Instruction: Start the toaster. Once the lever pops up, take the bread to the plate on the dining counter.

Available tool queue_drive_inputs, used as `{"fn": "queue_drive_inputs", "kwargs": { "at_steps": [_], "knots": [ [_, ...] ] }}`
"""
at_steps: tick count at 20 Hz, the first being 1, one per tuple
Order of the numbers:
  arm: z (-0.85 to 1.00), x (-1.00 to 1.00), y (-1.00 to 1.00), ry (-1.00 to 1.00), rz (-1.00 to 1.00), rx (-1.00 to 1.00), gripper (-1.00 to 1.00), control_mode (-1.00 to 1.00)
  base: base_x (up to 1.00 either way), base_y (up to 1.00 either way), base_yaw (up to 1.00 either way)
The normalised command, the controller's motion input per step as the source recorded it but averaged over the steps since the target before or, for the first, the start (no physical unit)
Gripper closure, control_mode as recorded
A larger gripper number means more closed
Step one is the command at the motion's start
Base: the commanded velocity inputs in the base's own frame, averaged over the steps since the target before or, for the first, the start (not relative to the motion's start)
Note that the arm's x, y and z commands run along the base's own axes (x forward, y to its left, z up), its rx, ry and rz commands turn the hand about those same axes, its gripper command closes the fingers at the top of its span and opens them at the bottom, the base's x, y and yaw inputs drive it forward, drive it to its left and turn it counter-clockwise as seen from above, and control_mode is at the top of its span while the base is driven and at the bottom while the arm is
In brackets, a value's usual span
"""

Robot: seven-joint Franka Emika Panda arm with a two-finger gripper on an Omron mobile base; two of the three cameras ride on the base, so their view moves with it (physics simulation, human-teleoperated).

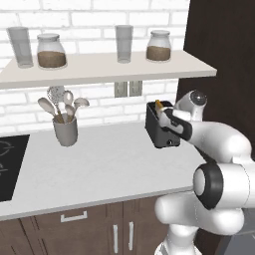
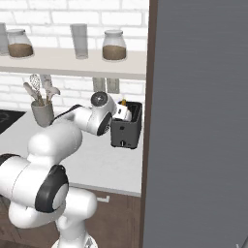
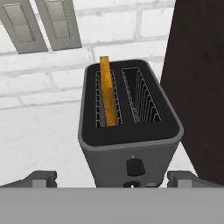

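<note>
At the left edge of the bench [image 1: 99, 164] a black cooktop [image 1: 10, 164] is cut off by the frame in the left base view, so its full shape cannot be made out. Next along, near the back wall, stands a grey utensil cup [image 1: 65, 130] with spoons and a whisk sticking out. On the shelf [image 1: 99, 69] above sit two clear glasses and two lidded jars with brown contents; the leftmost glass is clipped by the frame in the right base view.

Toward the right end of the bench, close to the back wall and just beside a dark tall panel [image 1: 224, 45], is the toaster [image 3: 129, 127]. In the left base view the arm's wrist covers much of its top and right side, so only its front face and lower body show there. The hand view looks down on it plainly: the bread [image 3: 107, 94] stands upright in the left slot, seen edge-on with its top rising above the slot; the right slot holds nothing but its wire cage. A small dark knob sits on the toaster's front face; below it a round dial and a small button show only in part in the hand view.

The pincer [image 3: 117, 179] hovers just in front of the toaster, its two tips spread wide apart at either side of the toaster's front, holding nothing; whether they brush the casing cannot be told
</note>
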Motion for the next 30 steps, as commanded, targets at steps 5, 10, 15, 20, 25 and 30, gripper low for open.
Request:
{"fn": "queue_drive_inputs", "kwargs": {
  "at_steps": [5, 10, 15, 20, 25, 30],
  "knots": [
    [-0.08, 0.56, 0.0, 0.0, 0.0, 0.0, -1.0, -1.0, 0.0, 0.0, 0.0],
    [-0.21, 0.3, 0.0, 0.0, 0.0, 0.0, -1.0, -1.0, 0.0, 0.0, 0.0],
    [-0.21, 0.25, 0.0, 0.0, 0.0, 0.0, -1.0, -1.0, 0.0, 0.0, 0.0],
    [-0.07, 0.29, 0.0, 0.0, 0.0, 0.01, -1.0, -1.0, 0.0, 0.0, 0.0],
    [-0.04, 0.21, 0.0, 0.0, 0.0, 0.01, -1.0, -1.0, 0.0, 0.0, 0.0],
    [-0.1, 0.22, 0.0, 0.0, 0.0, 0.01, -1.0, -1.0, 0.0, 0.0, 0.0]
  ]
}}
